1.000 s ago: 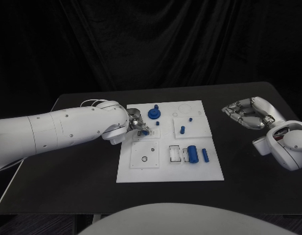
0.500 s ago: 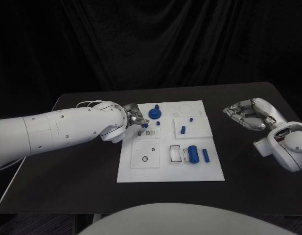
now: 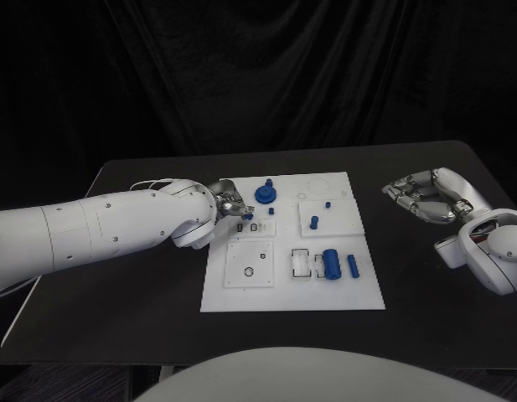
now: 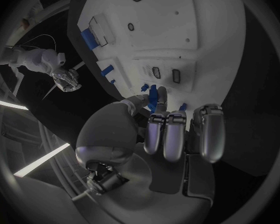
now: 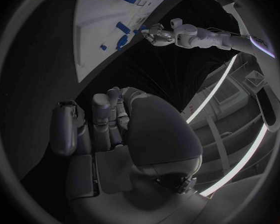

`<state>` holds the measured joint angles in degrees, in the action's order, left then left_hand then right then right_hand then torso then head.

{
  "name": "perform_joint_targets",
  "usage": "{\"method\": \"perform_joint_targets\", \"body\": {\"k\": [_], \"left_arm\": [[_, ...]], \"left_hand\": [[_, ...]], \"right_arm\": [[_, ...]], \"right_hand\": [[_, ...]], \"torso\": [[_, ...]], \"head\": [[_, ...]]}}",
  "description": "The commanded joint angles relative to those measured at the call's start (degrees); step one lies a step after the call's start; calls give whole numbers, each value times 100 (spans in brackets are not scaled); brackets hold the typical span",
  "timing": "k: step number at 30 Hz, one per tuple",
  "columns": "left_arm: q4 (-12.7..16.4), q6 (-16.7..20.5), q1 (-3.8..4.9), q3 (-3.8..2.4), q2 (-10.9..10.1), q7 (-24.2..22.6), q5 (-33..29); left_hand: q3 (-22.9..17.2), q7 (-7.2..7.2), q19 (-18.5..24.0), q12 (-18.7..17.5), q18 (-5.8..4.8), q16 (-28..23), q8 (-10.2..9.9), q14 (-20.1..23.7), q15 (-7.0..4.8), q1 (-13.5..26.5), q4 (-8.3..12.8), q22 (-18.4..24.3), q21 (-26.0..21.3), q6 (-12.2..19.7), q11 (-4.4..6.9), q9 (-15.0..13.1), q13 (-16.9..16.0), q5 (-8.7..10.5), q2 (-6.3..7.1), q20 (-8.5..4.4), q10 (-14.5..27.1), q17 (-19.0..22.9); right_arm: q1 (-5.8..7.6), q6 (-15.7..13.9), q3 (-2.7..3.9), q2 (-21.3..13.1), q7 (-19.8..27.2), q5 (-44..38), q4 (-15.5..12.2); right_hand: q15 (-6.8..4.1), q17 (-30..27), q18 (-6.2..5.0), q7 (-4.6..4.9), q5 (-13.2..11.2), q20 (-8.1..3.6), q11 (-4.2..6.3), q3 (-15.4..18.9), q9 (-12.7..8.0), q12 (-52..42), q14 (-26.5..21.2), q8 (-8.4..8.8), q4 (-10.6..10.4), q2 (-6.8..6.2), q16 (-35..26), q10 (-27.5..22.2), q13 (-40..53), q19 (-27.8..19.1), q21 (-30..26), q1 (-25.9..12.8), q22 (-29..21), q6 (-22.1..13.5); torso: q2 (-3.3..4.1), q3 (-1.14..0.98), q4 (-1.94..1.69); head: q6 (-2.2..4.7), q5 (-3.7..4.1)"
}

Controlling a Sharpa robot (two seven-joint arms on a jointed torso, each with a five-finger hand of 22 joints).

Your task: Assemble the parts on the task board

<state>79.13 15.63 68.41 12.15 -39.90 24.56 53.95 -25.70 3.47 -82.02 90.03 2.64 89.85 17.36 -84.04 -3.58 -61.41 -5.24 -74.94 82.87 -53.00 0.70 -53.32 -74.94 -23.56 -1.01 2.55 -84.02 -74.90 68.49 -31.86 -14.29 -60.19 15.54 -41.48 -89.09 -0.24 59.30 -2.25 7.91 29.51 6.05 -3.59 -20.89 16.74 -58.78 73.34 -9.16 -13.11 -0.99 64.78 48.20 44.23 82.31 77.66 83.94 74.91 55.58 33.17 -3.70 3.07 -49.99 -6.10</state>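
Head view, item one: small blue part [image 3: 247,216], pinched at the fingertips of the left hand [image 3: 230,204], just over the white task board [image 3: 292,241] near its 10 o'clock corner, beside two small dark slots [image 3: 258,227]. Over the past second the hand has drawn back a little toward the board's left edge, with the part going along; judged, the piece is not yet seated and is being lined up for a slot.

Item two: other blue pieces on the board. A large round gear-like part sits at 11 o'clock, a tall peg and a short one [image 3: 312,223] near centre toward 1 o'clock, a thick cylinder [image 3: 329,263] and a thin rod [image 3: 351,265] at 5 o'clock (all unmoved).

Item three: right hand [image 3: 425,194], fingers curled in on nothing, well off the board at 3 o'clock over the black table [image 3: 126,301], unchanged.

Left wrist view adds what the head view hides: the blue piece [image 4: 152,98] held between thumb and fingers, the slots [image 4: 165,74] just beyond it. Right wrist view confirms its own hand [image 5: 109,122] holds nothing.
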Motion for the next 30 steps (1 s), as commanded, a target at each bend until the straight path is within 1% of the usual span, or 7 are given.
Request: {"method": "perform_joint_targets", "body": {"k": [1, 2, 5, 15, 18, 23, 30], "left_arm": [[-6, 119, -33, -5, 28, -136, -27], [-9, 113, -39, -5, 33, -136, -27], [-17, 82, -61, -5, 43, -129, -27], [-42, 54, -129, -5, 70, -125, -26], [-54, -8, -145, -5, 80, -103, -26], [-63, -80, -161, -5, 79, -88, -26], [-72, -110, -187, -5, 71, -104, -25]], "left_hand": [[36, -2, 30, -3, 55, 15, -40, -596, -22, 41, -81, -356, -39, 17, 8, -18, -1506, 208, -28, 10, -598, -1510], [53, -2, 29, -3, 55, 15, -47, -596, -22, 41, -104, -358, -41, 13, 8, -23, -1506, 264, -29, 12, -598, -1510], [64, -1, 28, -3, 55, 15, -52, -596, -21, 46, -123, -359, -42, 10, 6, -26, -1506, 292, -32, 12, -598, -1510], [66, -2, 29, -3, 55, 15, -59, -596, -21, 42, -134, -358, -44, 13, 7, -27, -1506, 279, -38, 12, -598, -1510], [78, 0, 31, -3, 56, 15, -66, -596, -21, 44, -139, -355, -48, 17, 6, -27, -1506, 273, -24, 13, -598, -1510], [96, 3, 33, -3, 57, 15, -75, -596, -20, 51, -150, -353, -50, 22, 3, -27, -1506, 276, -7, 13, -598, -1510], [148, 12, 43, -3, 61, 15, -111, -596, -14, 69, -199, -341, -65, 41, -4, -24, -1506, 351, 13, 18, -598, -1510]], "right_arm": [[-14, 6, 4, -12, -66, -2, -16], [-14, 7, 4, -14, -65, -2, -18], [-14, 7, 4, -20, -66, -2, -23], [-14, 22, 4, -46, -75, -2, -35], [-14, 38, 4, -48, -81, -2, -36], [-14, 44, 4, -53, -87, -2, -40], [-14, 56, 4, -47, -95, -2, -33]], "right_hand": [[11, -5, -94, -11, 16, 0, 5, -35, 7, 23, -18, 4, -11, 18, -16, -31, -4, -24, -16, 60, 1085, -48], [11, -5, -94, -11, 16, 0, 5, -35, 7, 23, -18, 4, -11, 18, -16, -31, -4, -24, -16, 60, 1085, -48], [11, -5, -94, -11, 16, 0, 5, -35, 7, 23, -18, 4, -11, 18, -16, -31, -4, -24, -16, 60, 1085, -48], [14, -2, -94, -7, 22, 3, 1, -48, 9, 21, -17, 3, -1, 12, -13, -30, -8, -23, -16, 62, 1086, -54], [14, -2, -94, -7, 22, 3, 1, -48, 9, 21, -17, 3, -1, 12, -13, -30, -8, -23, -16, 62, 1086, -54], [15, 1, -95, -6, 24, 4, 0, -53, 11, 17, -15, 0, 1, 14, -10, -25, -7, -25, -20, 62, 1084, -52], [15, 1, -95, -6, 24, 4, 0, -53, 11, 17, -15, 0, 1, 14, -10, -25, -7, -25, -20, 62, 1084, -52]], "torso": [[-1, 7, 4], [-2, 6, 5], [1, 5, 3], [6, 6, 5], [6, 6, 0], [10, 8, -4], [6, 7, 2]], "head": [[-1, 4], [-1, 5], [-1, 9], [-1, -1], [-1, 24], [-1, 26], [-1, 29]]}}
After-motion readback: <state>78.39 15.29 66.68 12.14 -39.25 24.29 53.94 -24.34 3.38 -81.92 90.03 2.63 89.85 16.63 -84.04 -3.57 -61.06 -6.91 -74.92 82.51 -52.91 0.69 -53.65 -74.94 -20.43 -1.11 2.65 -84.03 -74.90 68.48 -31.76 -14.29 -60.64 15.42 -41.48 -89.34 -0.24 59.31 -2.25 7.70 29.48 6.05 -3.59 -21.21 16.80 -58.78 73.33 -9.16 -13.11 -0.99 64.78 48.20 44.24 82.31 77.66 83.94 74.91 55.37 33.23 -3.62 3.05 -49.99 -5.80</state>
